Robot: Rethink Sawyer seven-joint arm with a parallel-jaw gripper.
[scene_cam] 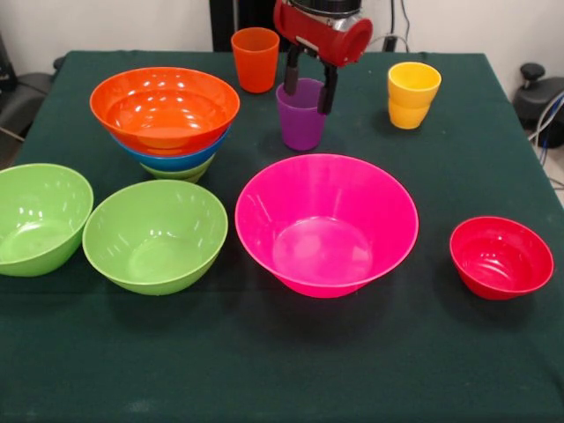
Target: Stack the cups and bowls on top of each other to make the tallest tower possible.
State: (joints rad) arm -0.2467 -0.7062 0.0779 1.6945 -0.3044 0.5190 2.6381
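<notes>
From the front, we see the gripper (309, 88) hanging near the far edge of the green surface (282, 370), its fingers spread to either side of the upright purple cup (301, 115), not visibly clamped. The cup stands directly beneath it, long axis vertical. Toward the far left corner sits the nested stack (166, 123): orange bowl over blue over lime green. We judge the cup goes there next.

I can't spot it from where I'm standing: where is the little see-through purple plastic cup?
In the front view, the translucent purple plastic cup stands upright at the table's far middle, between the orange cup and yellow cup, with the robot's claw straddling its rim.
</notes>
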